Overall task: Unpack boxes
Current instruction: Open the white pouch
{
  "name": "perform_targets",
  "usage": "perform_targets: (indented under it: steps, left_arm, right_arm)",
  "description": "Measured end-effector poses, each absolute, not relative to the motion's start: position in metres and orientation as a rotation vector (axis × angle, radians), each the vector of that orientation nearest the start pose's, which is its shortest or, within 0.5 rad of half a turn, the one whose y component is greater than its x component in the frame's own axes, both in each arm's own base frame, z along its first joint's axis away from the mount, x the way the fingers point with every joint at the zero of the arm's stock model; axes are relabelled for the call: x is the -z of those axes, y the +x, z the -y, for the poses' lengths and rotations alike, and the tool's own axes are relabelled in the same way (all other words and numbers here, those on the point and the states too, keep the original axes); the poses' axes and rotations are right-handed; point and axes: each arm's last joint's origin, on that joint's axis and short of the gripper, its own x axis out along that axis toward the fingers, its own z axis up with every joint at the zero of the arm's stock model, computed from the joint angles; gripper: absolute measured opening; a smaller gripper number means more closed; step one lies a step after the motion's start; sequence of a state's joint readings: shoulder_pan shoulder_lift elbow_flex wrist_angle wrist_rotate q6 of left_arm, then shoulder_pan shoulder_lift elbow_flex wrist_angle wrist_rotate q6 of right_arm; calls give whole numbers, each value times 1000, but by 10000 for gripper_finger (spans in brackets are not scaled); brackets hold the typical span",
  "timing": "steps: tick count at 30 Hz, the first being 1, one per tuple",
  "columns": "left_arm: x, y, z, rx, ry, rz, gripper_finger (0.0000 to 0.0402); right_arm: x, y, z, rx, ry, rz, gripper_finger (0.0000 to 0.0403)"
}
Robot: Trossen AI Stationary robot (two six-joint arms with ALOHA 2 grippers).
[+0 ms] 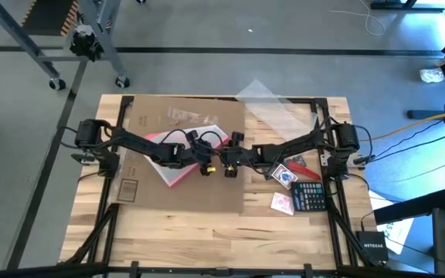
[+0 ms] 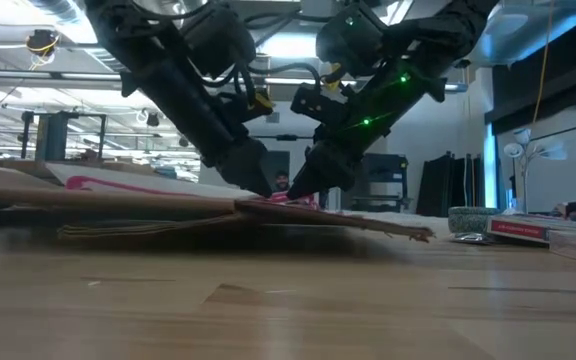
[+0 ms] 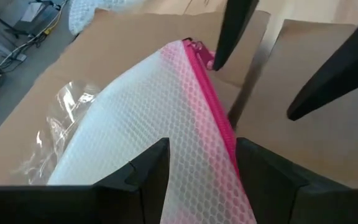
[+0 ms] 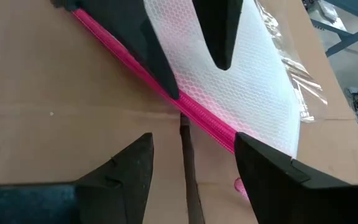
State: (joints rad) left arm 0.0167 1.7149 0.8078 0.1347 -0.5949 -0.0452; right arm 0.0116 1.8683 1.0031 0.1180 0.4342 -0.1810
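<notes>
From above, the plain brown corrugated cardboard box (image 1: 184, 166) lies opened out flat on the left and middle of the wooden table (image 1: 207, 247). 1 white honeycomb-padded pouch with a pink zip edge (image 1: 178, 166) rests on it, with crinkled clear plastic film (image 1: 191, 116) on the card farther back. A judgement: unpacking looks well along, since nothing is enclosed in the box any more; what seems left is clearing the pouch and film off the card. A red card pack (image 1: 284, 174), a pink card pack (image 1: 282, 203) and a black calculator (image 1: 310, 196) lie on the table's right side, off the box. The left end effector (image 1: 205, 162) and right end effector (image 1: 231, 164) meet over the box's right part.

At table height, the flattened box sags nearly level, with the pouch's pink edge lying across its top. Both end effectors reach down to it.

Past the left wrist, the left fingers (image 3: 145, 171) stand apart astride the pouch's pink edge, not clamped on it.

Past the right wrist, the right fingers (image 4: 126, 168) are parted over a flap seam beside the pouch, holding nothing.
</notes>
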Motion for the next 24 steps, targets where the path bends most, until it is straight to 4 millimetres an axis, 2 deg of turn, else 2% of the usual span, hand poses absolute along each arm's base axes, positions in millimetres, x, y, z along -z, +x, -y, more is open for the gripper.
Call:
perform_targets:
  steps: [11,21,24]
  left_arm:
    - [-145,323,-23,-568,77,-708,176]
    - [-141,318,-32,-587,126,-782,176]
    - [-142,317,-33,-644,165,-780,176]
  right_arm:
    - [-144,371,8,335,-336,-770,216]
    - [-144,371,8,335,-336,-773,216]
    - [-144,371,8,334,-336,-773,216]
